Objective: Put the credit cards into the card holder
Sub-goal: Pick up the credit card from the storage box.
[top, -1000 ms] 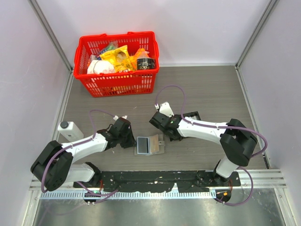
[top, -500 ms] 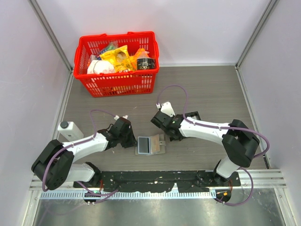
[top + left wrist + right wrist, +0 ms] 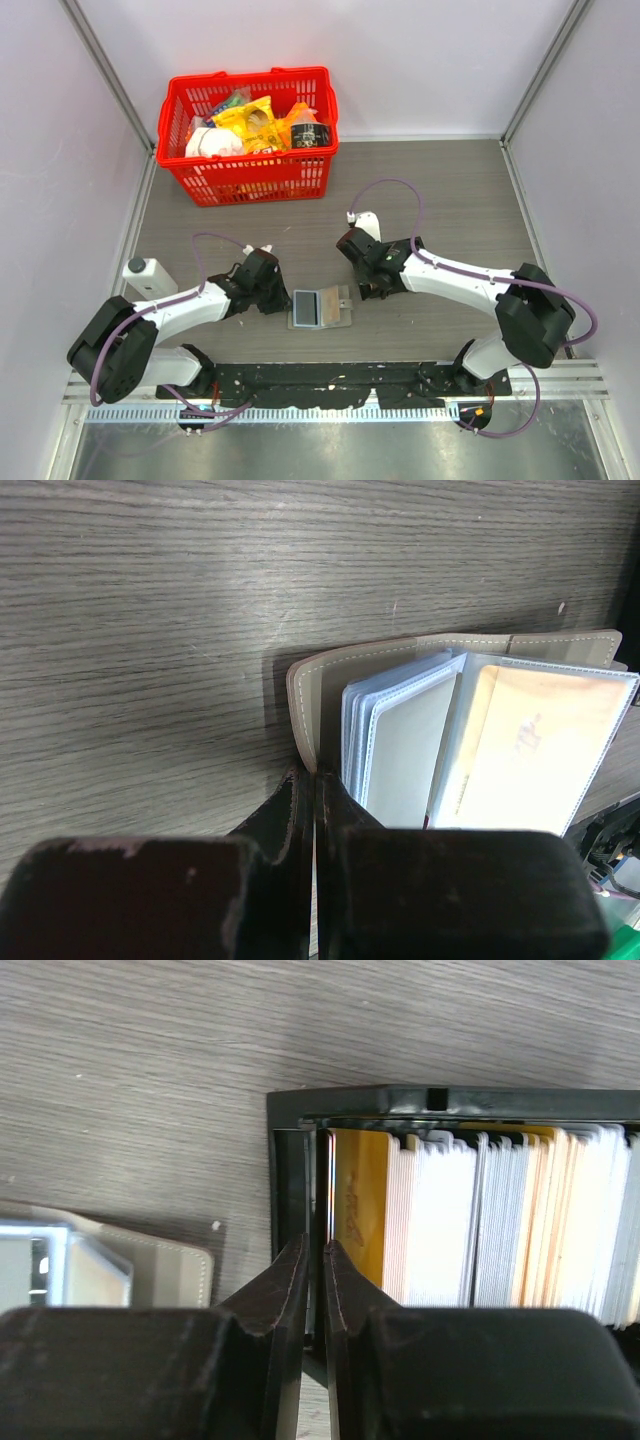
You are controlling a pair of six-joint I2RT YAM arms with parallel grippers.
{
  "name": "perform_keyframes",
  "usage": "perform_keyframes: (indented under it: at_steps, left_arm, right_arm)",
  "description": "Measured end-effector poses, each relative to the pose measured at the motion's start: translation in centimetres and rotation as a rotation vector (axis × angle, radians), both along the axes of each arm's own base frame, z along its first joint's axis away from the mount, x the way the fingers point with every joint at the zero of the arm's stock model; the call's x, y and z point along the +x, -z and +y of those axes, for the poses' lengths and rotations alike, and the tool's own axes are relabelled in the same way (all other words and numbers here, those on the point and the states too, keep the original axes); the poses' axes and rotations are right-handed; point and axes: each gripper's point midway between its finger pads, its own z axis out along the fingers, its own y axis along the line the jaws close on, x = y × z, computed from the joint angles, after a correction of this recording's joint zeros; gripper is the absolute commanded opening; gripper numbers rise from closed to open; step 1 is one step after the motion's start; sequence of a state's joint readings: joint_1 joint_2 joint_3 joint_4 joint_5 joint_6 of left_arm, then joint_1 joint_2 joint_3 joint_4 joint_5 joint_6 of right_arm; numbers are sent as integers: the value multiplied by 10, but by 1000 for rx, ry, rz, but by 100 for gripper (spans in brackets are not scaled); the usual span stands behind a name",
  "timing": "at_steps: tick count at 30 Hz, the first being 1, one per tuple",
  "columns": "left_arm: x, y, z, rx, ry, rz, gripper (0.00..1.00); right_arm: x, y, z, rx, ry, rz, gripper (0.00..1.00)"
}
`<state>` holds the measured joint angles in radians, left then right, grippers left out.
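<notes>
Two grippers sat low over wood-grain table [image 3: 450, 190]: left gripper [image 3: 283, 300] touched open card holder [image 3: 320, 308], long axis left-right; right gripper [image 3: 377, 288] near.
Left wrist: jaws clamped grey-beige stitched cover edge; clear sleeves fanned upward.
Right wrist: jaws almost together at black tray [image 3: 400, 1098] end; credit cards [image 3: 470, 1220] stood packed on edge, white, orange.

In the top view the card holder [image 3: 320, 308] lies open on the tabletop [image 3: 450, 190] at lower centre, with a basket [image 3: 250, 180] far behind it at the upper left and the left fingers [image 3: 280, 298] at its left edge. In the right wrist view a tray [image 3: 350, 1098] fills the upper right, with the credit cards [image 3: 480, 1220] standing in it in a row. A corner of the card holder lies just beside the tray at lower left.
</notes>
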<state>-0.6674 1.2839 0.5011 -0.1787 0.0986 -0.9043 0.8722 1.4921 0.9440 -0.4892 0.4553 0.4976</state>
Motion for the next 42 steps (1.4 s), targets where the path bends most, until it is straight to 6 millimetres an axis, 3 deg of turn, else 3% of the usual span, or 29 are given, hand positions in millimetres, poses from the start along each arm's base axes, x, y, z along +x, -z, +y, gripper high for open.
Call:
perform_keyframes:
  at_steps: [12, 20, 28, 42]
  left_arm:
    - [0, 0, 0, -1, 0, -1, 0]
    - [0, 0, 0, -1, 0, -1, 0]
    - [1, 0, -2, -7, 4, 1, 0]
    - [1, 0, -3, -8, 4, 1, 0]
  right_arm:
    - [0, 0, 6, 40, -9, 10, 17]
    - [-3, -2, 9, 85, -15, 11, 25]
    - [-1, -25, 5, 134, -4, -35, 26]
    - [4, -11, -4, 112, 24, 10, 22]
